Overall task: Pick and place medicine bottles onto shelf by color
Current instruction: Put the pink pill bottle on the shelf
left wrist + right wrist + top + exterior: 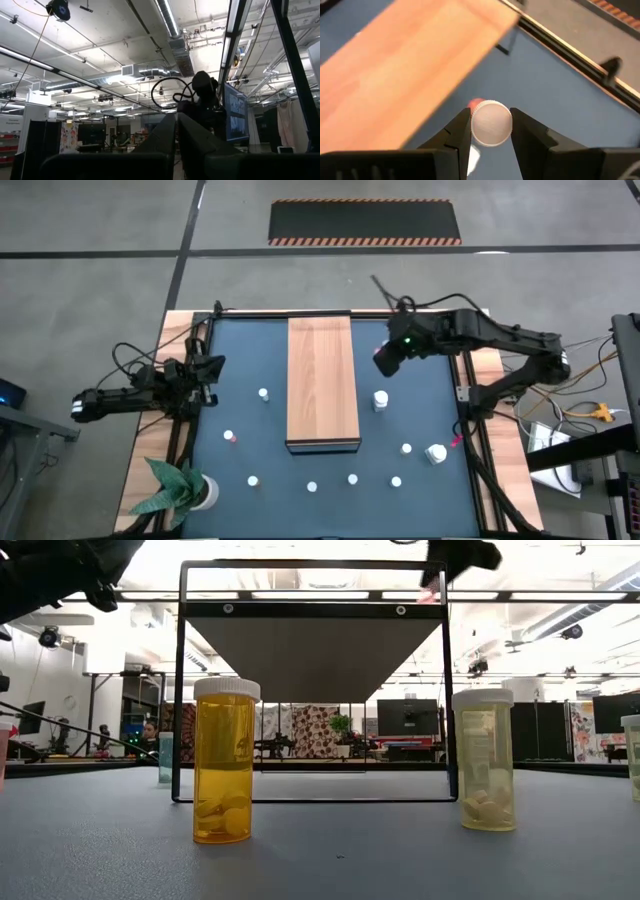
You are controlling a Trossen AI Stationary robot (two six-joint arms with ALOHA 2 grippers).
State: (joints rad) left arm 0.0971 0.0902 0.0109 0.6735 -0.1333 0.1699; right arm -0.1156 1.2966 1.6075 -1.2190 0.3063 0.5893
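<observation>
My right gripper (384, 361) is up in the air just right of the shelf (323, 380), a long light-brown board on a black frame (180, 690). It is shut on a small bottle with a white cap (491, 123) and a reddish body (476, 103). Several other small bottles stand on the dark mat, among them one near the shelf's right side (380, 400) and one at its left (263, 393). In the low view an orange bottle (224, 765) and a pale yellow one (485, 765) stand upright. My left gripper (207, 367) is shut and empty at the table's left edge. My right gripper pinches the bottle at its white cap (476, 125), one finger (457, 132) on each side of the cap. The fingers come from above, pointing down at the mat. The bottle is lifted clear of the mat, its cap toward the wrist camera and its reddish body below.
A white pot with a green plant (185, 490) stands at the near left corner. A larger white bottle (436, 453) lies near the right rim. Bare mat (420, 395) lies right of the shelf. Cables run beside both arms.
</observation>
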